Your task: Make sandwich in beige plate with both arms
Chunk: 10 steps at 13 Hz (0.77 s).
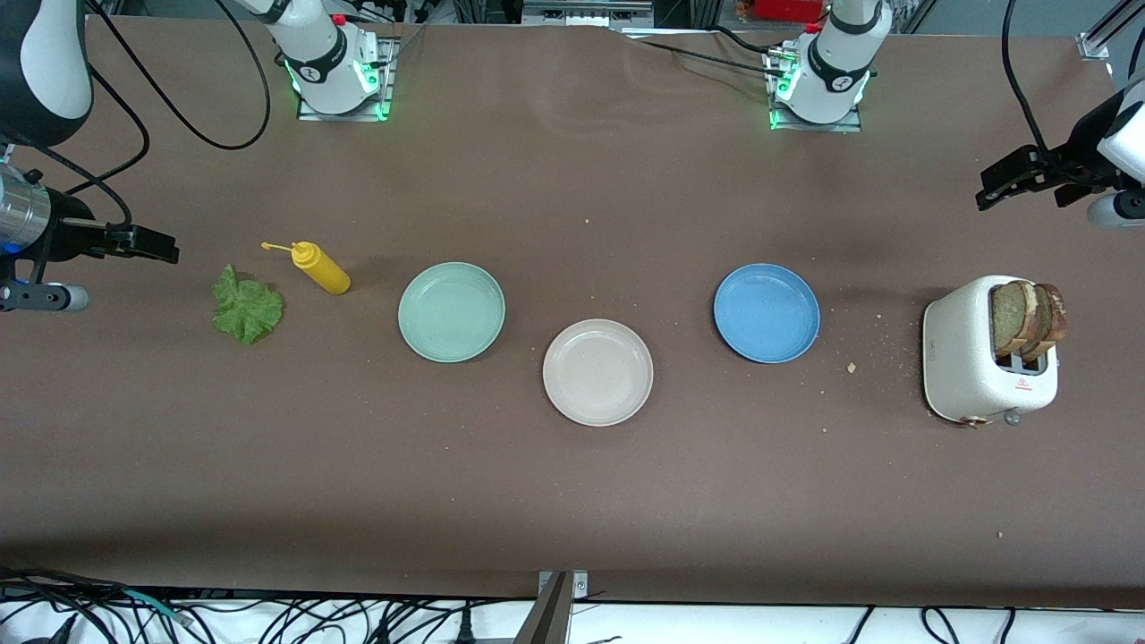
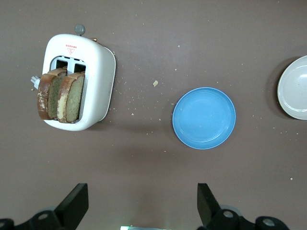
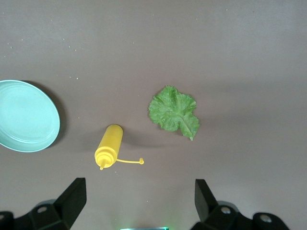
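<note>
The beige plate point(image 1: 597, 372) lies empty mid-table, nearest the front camera of the three plates; its edge shows in the left wrist view point(image 2: 293, 87). Two bread slices point(image 1: 1026, 317) stand upright in a white toaster point(image 1: 971, 358) at the left arm's end, also in the left wrist view point(image 2: 61, 95). A green lettuce leaf point(image 1: 247, 308) lies flat at the right arm's end, also in the right wrist view point(image 3: 173, 112). My left gripper point(image 1: 1006, 183) hangs open and empty above the table near the toaster. My right gripper point(image 1: 143, 241) hangs open and empty beside the lettuce.
A mint-green plate point(image 1: 452, 311) and a blue plate point(image 1: 767, 312) lie on either side of the beige plate. A yellow squeeze bottle point(image 1: 320, 266) lies on its side between lettuce and mint plate. Crumbs point(image 1: 851, 367) lie near the toaster.
</note>
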Available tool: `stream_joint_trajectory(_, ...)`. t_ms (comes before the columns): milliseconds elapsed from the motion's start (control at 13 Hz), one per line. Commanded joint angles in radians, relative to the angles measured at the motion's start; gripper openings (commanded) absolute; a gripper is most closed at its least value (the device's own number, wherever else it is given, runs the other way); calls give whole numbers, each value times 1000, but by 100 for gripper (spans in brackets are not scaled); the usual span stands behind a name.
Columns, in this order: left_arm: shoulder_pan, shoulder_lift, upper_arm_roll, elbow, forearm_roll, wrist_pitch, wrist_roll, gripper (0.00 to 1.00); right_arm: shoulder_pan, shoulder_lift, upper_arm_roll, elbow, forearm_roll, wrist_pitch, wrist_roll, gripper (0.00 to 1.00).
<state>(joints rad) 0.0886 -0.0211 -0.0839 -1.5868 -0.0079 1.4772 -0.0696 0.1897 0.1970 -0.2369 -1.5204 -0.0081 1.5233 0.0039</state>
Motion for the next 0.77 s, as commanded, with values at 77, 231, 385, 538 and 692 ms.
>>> stream_joint_trajectory(77,-4,10,-11,19,-18,2,-6,100,-3,-8,1,-6,3,5,10,100)
stream_joint_trajectory(231,-4,10,-13,19,-20,2,-4,100,-3,-8,2,-6,3,5,8,100)
stream_joint_trajectory(385,-4,10,-13,19,-18,2,-4,100,-3,-8,1,-6,3,5,8,100)
stream_joint_trajectory(538,-4,9,-13,19,-20,2,-1,100,-3,-8,2,-6,3,5,8,100)
stream_joint_trajectory(692,-3,7,-23,18,-20,2,-1,100,-4,-8,1,-6,5,5,8,100)
